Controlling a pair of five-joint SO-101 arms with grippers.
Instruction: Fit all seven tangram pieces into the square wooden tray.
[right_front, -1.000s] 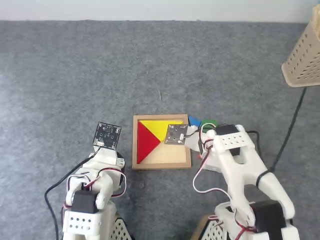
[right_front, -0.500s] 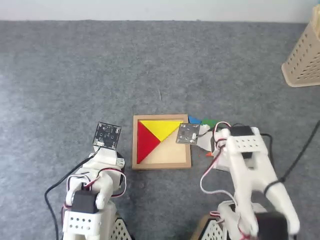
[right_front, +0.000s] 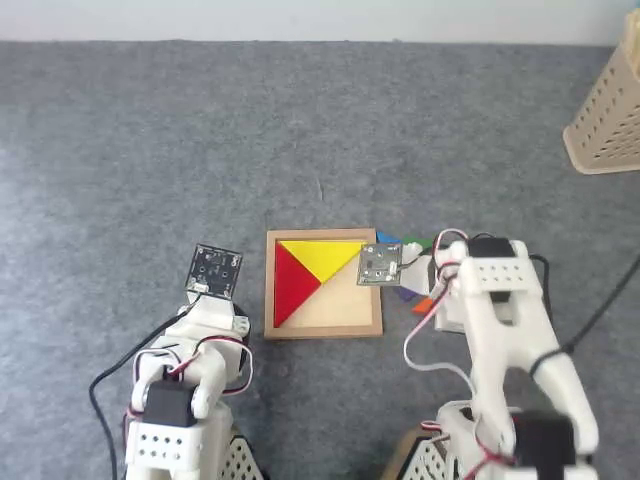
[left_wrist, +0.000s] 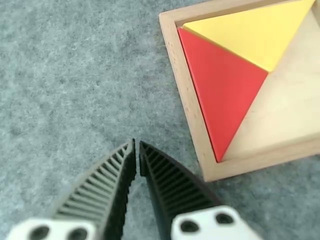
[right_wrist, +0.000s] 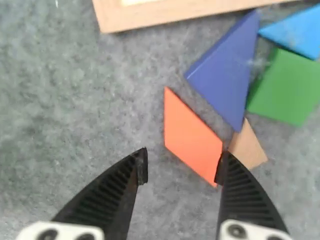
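Observation:
The square wooden tray (right_front: 323, 327) holds a yellow triangle (right_front: 322, 257) and a red triangle (right_front: 291, 283); the rest of its floor is bare. Just right of the tray lie the loose pieces: an orange parallelogram (right_wrist: 192, 135), a dark blue triangle (right_wrist: 227, 75), a green square (right_wrist: 285, 85), a light blue piece (right_wrist: 295, 27) and a tan triangle (right_wrist: 247, 147). My right gripper (right_wrist: 182, 167) is open just above the carpet, one fingertip at the orange piece's edge. My left gripper (left_wrist: 136, 146) is shut on nothing over the carpet, left of the tray's near corner (left_wrist: 207, 172).
Grey carpet covers the whole table. A perforated beige container (right_front: 610, 110) stands at the far right edge. The right arm's body (right_front: 495, 300) covers part of the loose pieces in the high view. Open carpet lies beyond and left of the tray.
The right arm has swung rightward, off the tray's right edge and over the loose pieces. The left arm has stayed still.

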